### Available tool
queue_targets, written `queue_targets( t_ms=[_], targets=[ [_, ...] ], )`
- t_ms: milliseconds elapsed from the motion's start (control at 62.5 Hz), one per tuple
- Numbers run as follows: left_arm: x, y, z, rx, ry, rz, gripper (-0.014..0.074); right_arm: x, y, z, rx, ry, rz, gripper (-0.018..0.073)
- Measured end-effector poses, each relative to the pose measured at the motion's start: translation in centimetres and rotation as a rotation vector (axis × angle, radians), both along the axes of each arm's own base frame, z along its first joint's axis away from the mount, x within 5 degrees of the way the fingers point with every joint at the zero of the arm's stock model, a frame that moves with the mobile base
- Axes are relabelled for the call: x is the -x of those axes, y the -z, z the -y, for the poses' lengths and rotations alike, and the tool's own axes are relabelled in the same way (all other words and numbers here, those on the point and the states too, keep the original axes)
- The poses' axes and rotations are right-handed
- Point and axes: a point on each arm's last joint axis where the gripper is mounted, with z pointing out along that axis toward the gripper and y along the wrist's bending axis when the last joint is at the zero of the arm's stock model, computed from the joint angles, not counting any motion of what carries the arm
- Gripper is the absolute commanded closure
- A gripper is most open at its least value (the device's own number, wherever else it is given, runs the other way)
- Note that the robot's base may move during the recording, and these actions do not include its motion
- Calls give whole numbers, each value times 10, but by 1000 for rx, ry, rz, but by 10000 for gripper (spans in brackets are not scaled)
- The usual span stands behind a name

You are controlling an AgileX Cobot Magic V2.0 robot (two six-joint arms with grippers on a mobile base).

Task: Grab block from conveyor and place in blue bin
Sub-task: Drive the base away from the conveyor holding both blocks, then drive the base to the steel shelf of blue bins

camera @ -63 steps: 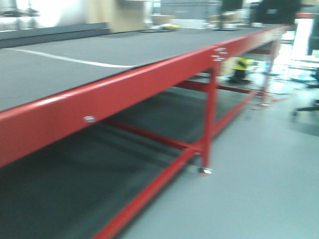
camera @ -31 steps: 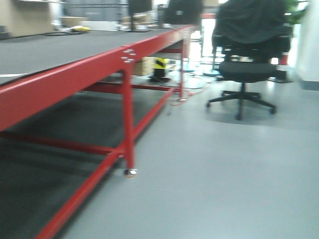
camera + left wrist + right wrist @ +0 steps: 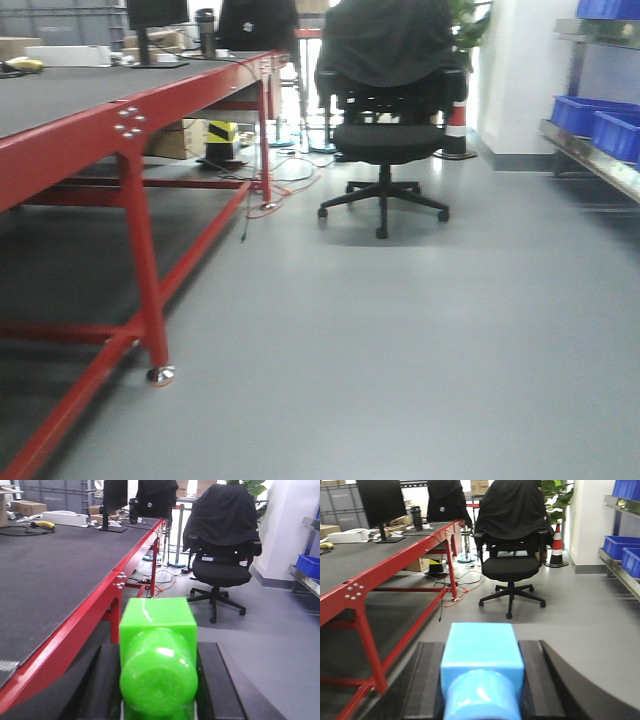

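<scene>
L fingers (image 3: 104, 680) & R fingers (image 3: 422, 680): flat black slabs w/ matte faces.

We have the conveyor (image 3: 60, 95) along our left, a monitor (image 3: 157, 12) on its far end. An office chair (image 3: 385, 130) stands ahead on the floor (image 3: 400, 350); bins (image 3: 612, 135) sit on a shelf (image 3: 600, 168) far right.

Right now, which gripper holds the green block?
The left gripper, clamped on the bright green block; the right gripper holds a light blue block instead.
</scene>
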Motion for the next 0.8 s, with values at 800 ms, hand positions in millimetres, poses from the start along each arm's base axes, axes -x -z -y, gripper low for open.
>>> queue_targets(
  t_ms=[800],
  targets=[
    [0,0,0,0,0,0,708,0,0,0,0,0,0,721]
  ],
)
